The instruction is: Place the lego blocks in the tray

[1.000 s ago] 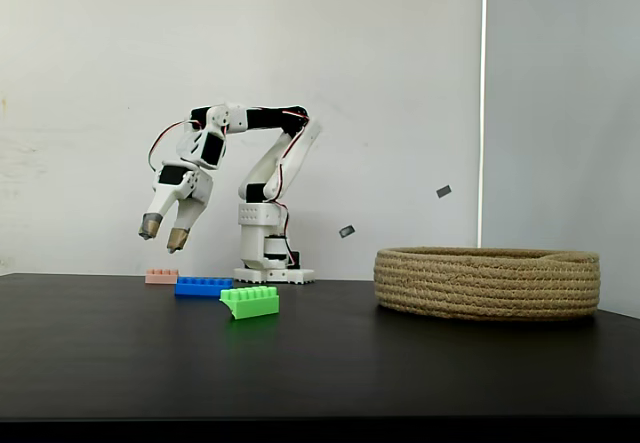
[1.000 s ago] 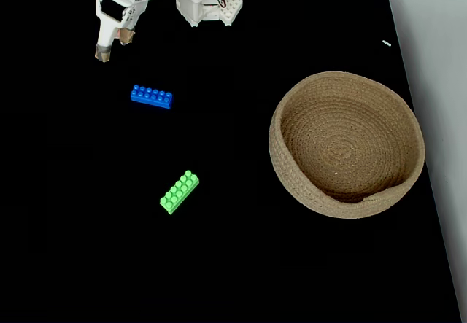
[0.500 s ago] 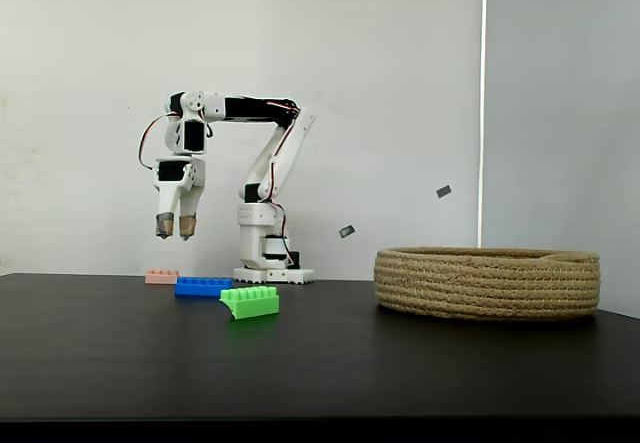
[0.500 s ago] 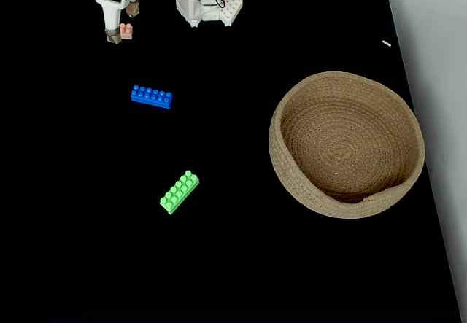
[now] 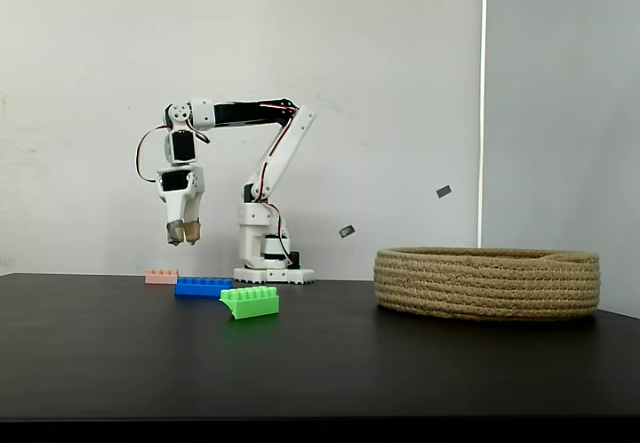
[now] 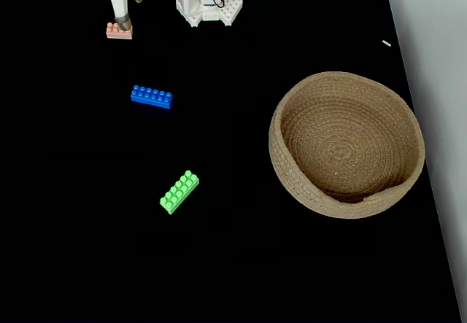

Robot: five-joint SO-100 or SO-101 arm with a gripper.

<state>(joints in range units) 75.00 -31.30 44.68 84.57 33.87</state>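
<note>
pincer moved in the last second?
Yes. In the side fixed view the pincer has swung right, toward the robot base. In the top-down fixed view it now sits over the pink brick.

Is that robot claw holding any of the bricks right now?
No. The gripper hangs empty in the air above the pink brick, which lies on the table.

Pink, blue, green bricks outside empty tray.
</note>
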